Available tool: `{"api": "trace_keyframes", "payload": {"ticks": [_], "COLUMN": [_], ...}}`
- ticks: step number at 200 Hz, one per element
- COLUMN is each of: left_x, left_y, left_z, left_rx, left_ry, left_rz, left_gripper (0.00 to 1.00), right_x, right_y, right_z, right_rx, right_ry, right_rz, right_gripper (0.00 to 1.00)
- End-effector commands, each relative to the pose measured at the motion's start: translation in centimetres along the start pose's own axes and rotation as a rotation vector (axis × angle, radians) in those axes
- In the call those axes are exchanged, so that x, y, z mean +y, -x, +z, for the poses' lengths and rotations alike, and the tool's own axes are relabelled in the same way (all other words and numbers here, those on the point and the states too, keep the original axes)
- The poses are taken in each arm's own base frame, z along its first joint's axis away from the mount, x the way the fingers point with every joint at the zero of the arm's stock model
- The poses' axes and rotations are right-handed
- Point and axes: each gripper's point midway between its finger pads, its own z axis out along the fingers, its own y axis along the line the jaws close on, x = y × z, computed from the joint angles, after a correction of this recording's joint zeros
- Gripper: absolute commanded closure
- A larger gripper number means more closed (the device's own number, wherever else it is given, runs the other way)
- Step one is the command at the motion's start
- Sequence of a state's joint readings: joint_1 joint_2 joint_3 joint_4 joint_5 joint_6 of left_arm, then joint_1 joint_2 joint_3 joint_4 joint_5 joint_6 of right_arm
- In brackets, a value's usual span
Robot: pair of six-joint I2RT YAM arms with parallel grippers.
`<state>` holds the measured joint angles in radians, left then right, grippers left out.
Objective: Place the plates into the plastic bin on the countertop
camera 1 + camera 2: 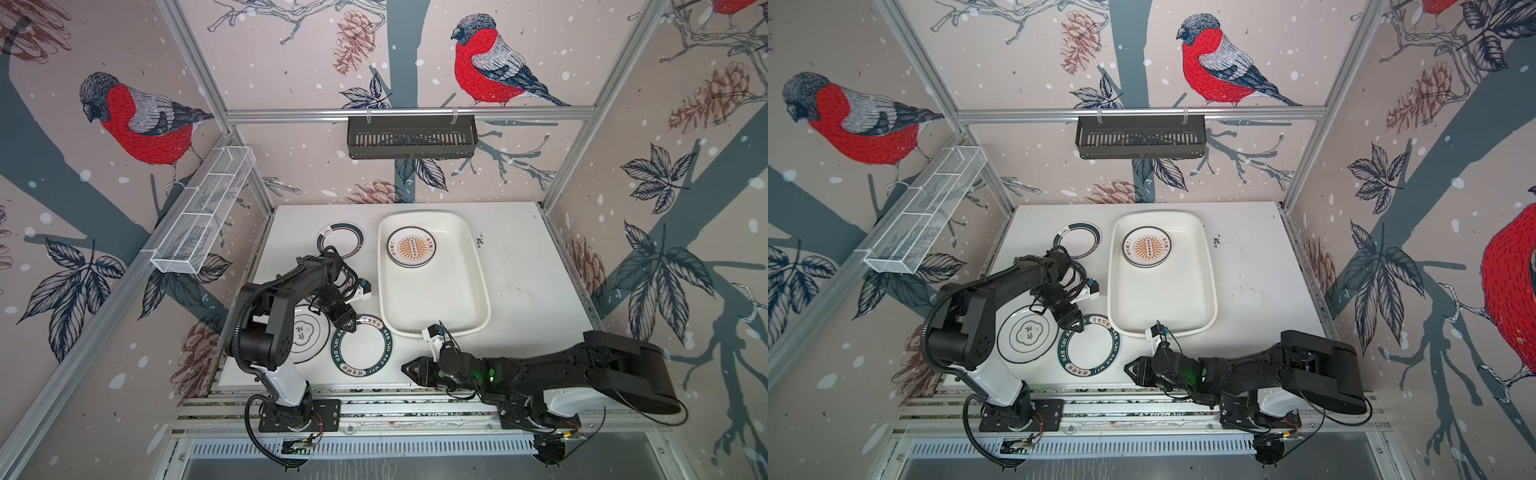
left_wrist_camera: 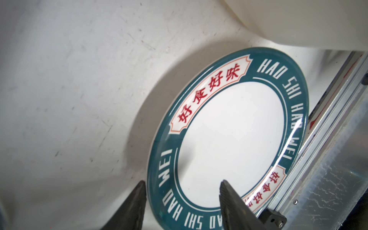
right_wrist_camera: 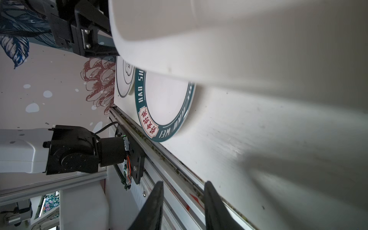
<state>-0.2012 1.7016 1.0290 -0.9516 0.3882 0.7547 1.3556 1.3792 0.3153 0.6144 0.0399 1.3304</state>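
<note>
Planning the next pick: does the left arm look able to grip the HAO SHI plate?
Likely yes: the left gripper, open, straddles the rim of the HAO SHI plate; nothing blocks it.

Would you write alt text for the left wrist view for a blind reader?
The left gripper, open, straddles the dark green lettered rim of a round white plate lying on the white countertop, beside the white plastic bin.

Setting: lab test cell, dressed as a kitchen corner. An aluminium frame (image 1: pixel 409 113) carries bullfinch-print wall panels (image 1: pixel 490 62). My left arm (image 1: pixel 270 324) and right arm (image 1: pixel 582 365) are bolted to rails (image 1: pixel 415 405) along the near edge of the white table (image 1: pixel 519 257). A black rack (image 1: pixel 411 139) and a wire basket (image 1: pixel 203 212) hang from the frame.
</note>
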Motion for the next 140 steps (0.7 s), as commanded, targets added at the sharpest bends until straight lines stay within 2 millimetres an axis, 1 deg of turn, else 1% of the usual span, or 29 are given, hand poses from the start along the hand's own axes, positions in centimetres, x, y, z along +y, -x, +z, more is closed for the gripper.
{"api": "trace_keyframes", "payload": {"ticks": [1,19,36,55,84,104,118,140], "left_x": [-0.9,-0.8,-0.6,-0.8,-0.7,-0.9,-0.9,-1.1], "left_y": [-0.2,-0.1,0.1,0.2,0.1,0.1,0.0,0.0], "left_z": [0.0,0.1,0.1,0.0,-0.2,-0.1,-0.2,-0.3], "left_rx": [0.003,0.002,-0.003,-0.009,-0.005,-0.005,-0.008,-0.012], "left_ry": [-0.047,-0.051,-0.046,-0.048,-0.043,-0.048,-0.049,-0.045], "left_rz": [-0.016,-0.026,-0.034,-0.039,-0.041,-0.042,-0.042,-0.038], "left_gripper": [0.41,0.42,0.42,0.42,0.42,0.43,0.43,0.43], "right_x": [1.3,1.0,0.1,-0.5,-0.7,-0.4,-0.6,-0.5], "right_y": [0.9,1.2,1.4,1.7,1.4,1.1,1.0,0.8], "right_z": [0.1,0.5,0.7,0.8,1.5,2.2,2.7,3.1], "right_rx": [-0.048,-0.056,-0.056,-0.056,-0.029,-0.014,-0.006,0.000], "right_ry": [0.070,0.064,0.047,0.051,0.035,0.047,0.043,0.063], "right_rz": [0.050,0.060,0.091,0.113,0.117,0.119,0.138,0.160], "right_gripper": [0.64,0.64,0.64,0.64,0.64,0.64,0.64,0.64]}}
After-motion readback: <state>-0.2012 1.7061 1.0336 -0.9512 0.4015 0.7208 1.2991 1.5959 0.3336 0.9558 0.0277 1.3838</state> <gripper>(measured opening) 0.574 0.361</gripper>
